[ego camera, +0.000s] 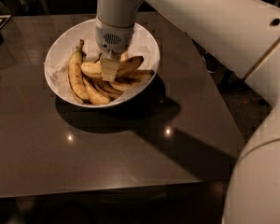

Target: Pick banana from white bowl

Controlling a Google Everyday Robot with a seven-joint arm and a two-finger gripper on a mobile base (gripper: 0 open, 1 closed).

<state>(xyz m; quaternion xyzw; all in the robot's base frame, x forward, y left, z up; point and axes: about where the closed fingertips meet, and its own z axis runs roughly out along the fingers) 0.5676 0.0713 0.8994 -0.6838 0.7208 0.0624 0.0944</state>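
The dark surface [107, 157] carries the white bowl [65, 41] near its far edge, and the single arm [214, 27] reaches over it from the right, wrist pointing straight down into the bowl. The banana [132, 63], brown-streaked with a dark tip, lies across the heap in the right half of the bowl. Its long axis runs left to right, tip up toward the right rim. The gripper [109, 70] sits on the banana's middle, touching it. I cannot tell whether it is clamped on the fruit or merely resting against it. Other bananas [76, 76] lie to the left.
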